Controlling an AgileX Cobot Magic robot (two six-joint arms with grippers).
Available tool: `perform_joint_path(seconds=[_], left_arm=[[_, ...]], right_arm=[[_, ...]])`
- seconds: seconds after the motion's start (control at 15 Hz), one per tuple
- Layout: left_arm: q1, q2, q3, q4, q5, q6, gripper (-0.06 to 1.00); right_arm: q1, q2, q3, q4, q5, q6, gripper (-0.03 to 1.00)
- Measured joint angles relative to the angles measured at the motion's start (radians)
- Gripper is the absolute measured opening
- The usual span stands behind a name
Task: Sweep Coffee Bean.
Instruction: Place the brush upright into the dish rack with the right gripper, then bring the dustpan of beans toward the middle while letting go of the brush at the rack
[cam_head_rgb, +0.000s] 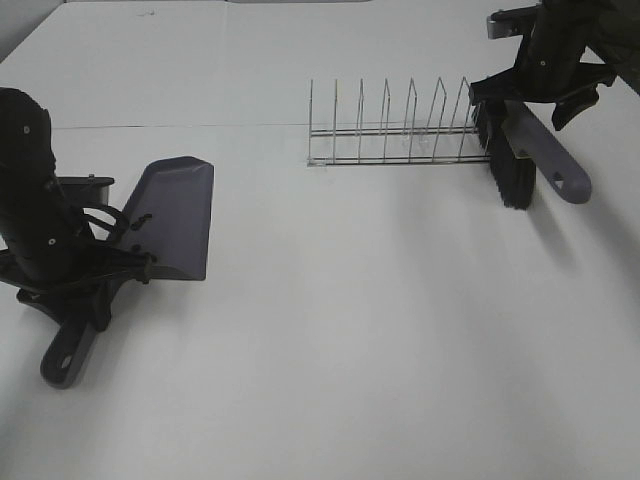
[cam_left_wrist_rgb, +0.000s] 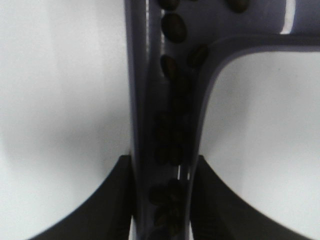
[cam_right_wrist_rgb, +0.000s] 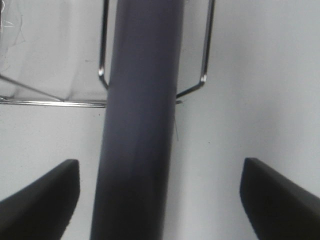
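Left hand (cam_left_wrist_rgb: 164, 195) clamped on dustpan (cam_head_rgb: 178, 215) handle. Coffee beans (cam_left_wrist_rgb: 174, 30) lay strung along the handle channel, from between its fingers toward the pan. Right hand (cam_right_wrist_rgb: 160, 200) gaped wide astride brush (cam_head_rgb: 515, 165) handle, not gripping, well apart beside rack (cam_head_rgb: 390, 135).

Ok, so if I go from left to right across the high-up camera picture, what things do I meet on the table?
dustpan → wire rack → brush
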Motion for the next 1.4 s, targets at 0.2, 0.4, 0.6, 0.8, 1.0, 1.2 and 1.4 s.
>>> perform_joint_path(seconds=[0.2,0.4,0.6,0.8,1.0,1.2,1.4], left_arm=[[0.000,0.000,0.000,0.000,-0.002,0.000,0.26],[0.000,-0.010,0.002,-0.025,-0.024,0.000,0.26],[-0.015,0.001,-0.034,-0.046,-0.025,0.010,0.26],[-0.058,0.014,-0.081,-0.061,-0.026,0.011,0.26],[-0.092,0.055,-0.116,-0.072,-0.018,0.011,0.26],[-0.113,0.069,-0.140,-0.084,0.004,0.011,0.26],[-0.113,0.080,-0.164,-0.106,0.029,0.003,0.42]], right_arm=[[0.000,-0.013,-0.035,0.014,0.057,0.009,0.82],[0.000,-0.051,-0.036,0.028,0.099,0.012,0.83],[0.000,-0.094,-0.038,0.033,0.101,0.012,0.83],[0.000,-0.098,-0.038,0.036,0.101,0.012,0.83],[0.000,-0.098,-0.038,0.036,0.101,0.012,0.83],[0.000,-0.098,-0.038,0.036,0.101,0.012,0.83],[0.000,-0.098,-0.038,0.037,0.102,0.012,0.83]])
